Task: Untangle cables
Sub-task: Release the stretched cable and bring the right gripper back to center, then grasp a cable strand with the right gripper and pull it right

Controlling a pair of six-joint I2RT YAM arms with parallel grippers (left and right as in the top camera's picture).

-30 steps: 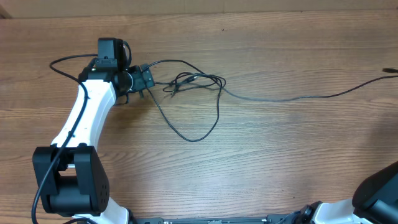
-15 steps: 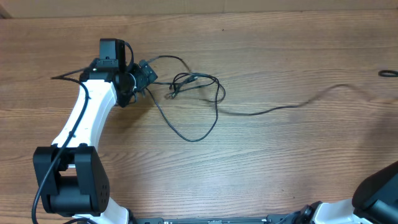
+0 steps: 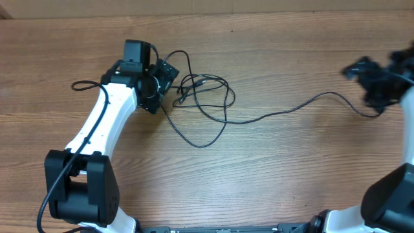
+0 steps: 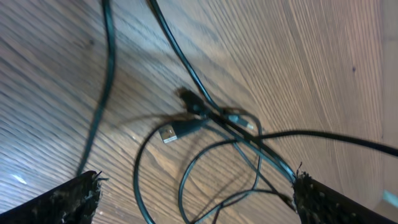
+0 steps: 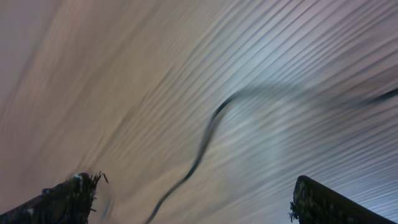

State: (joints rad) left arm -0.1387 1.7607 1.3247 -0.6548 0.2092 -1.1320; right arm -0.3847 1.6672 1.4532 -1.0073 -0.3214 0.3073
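Your left arm (image 3: 97,123) is a long white link between a bulky black shoulder (image 3: 77,191) and a black wrist (image 3: 139,65), and a thin black wire (image 3: 81,83) loops off it. Your right arm (image 3: 409,113) is white too, black at its blurred end. The finger pads (image 4: 68,199) (both wrists) look black and frayed-edged.

Right hand (image 3: 374,79) blurred, cable (image 5: 205,140) smeared, its right end unclear
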